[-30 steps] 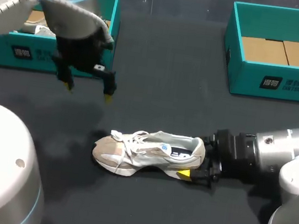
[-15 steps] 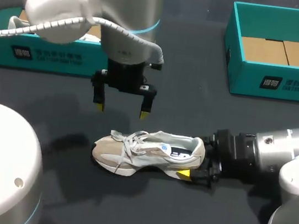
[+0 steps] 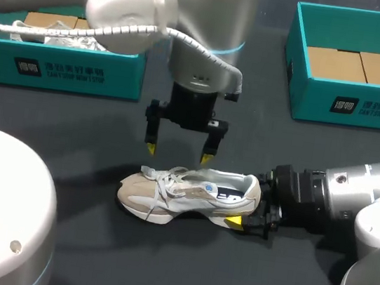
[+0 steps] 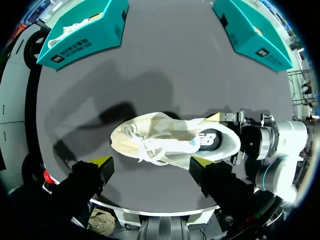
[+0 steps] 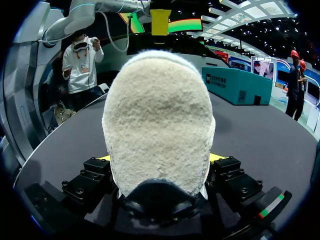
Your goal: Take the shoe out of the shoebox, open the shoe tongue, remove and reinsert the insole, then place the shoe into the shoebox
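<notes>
A dark grey table [image 3: 179, 268] carries soft shadows.

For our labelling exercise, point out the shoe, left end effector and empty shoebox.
shoe [image 3: 189, 198], head view, its side panel.
left end effector [image 3: 177, 155], head view, midway between its tips.
empty shoebox [image 3: 354, 105], head view, its front wall.

Right gripper [image 5: 160, 159]: the shoe [image 5: 159, 110] hides most of its tips.
Left shoebox [image 3: 59, 67]: our left arm [image 3: 203, 45] covers a corner.

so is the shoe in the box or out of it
Out: the shoe sits upright on the table, outside either box, right tool gripping its heel, left tool open above it.
</notes>
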